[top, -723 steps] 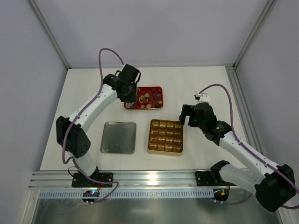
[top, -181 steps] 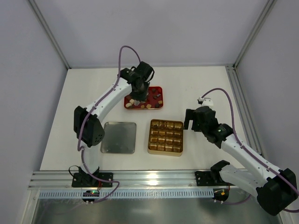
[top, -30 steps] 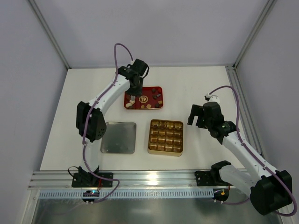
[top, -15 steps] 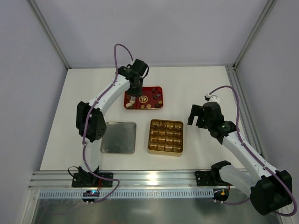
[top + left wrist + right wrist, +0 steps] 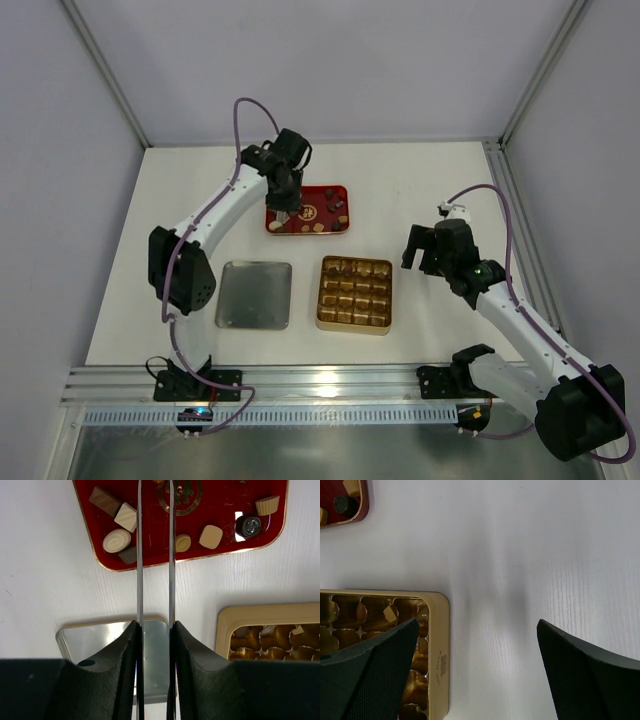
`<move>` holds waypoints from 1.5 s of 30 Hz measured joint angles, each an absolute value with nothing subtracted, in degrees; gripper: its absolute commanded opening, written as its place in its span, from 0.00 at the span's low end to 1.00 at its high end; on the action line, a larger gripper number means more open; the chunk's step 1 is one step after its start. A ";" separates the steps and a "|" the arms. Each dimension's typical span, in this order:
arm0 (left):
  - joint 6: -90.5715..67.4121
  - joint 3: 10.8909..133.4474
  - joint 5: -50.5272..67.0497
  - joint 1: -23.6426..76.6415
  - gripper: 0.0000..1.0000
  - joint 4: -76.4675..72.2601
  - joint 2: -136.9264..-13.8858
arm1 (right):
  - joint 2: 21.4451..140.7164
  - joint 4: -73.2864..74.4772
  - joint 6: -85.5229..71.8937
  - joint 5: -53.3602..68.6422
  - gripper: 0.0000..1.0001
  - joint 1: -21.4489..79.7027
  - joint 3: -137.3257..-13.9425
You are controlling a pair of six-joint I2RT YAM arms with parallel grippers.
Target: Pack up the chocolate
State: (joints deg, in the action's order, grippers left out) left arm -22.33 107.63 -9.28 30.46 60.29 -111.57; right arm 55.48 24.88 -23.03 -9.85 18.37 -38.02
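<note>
Several chocolates, brown, tan and cream, lie in the red tray [image 5: 322,190], among them a cream cube [image 5: 126,517], a swirled cream round [image 5: 116,540] and a tan cube [image 5: 210,536]. My left gripper [image 5: 284,205] hangs over the tray's left part. Its thin metal blades [image 5: 154,510] stand a narrow gap apart with nothing seen between them; their tips run off the top edge. The gold tin [image 5: 320,295] holds a tan piece [image 5: 298,629], also in the right wrist view [image 5: 390,614]. My right gripper [image 5: 413,250] is wide open and empty beside the tin's right edge [image 5: 440,655].
The silver lid [image 5: 254,294] lies flat left of the tin, below the tray. The red tray's corner with a dark round chocolate [image 5: 341,502] shows in the right wrist view. Bare white table lies right of the tin. Frame posts and walls border the table.
The left arm's elbow has swung a little to the right while its gripper stays over the tray's left part. The right arm has moved a little.
</note>
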 measured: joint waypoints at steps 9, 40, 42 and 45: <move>-22.52 105.30 -8.93 30.81 0.29 60.71 -106.41 | 55.09 24.86 -23.05 -9.76 1.00 18.35 -37.58; -34.26 87.33 -8.56 54.72 0.29 64.25 -80.60 | 57.43 22.52 -24.10 -9.43 1.00 18.31 -37.36; -35.33 86.02 -8.80 55.94 0.29 64.66 -78.94 | 58.00 22.28 -24.12 -9.43 1.00 18.31 -37.36; -36.47 84.27 -9.04 57.32 0.29 65.10 -77.10 | 58.54 22.17 -24.14 -9.41 1.00 18.28 -37.36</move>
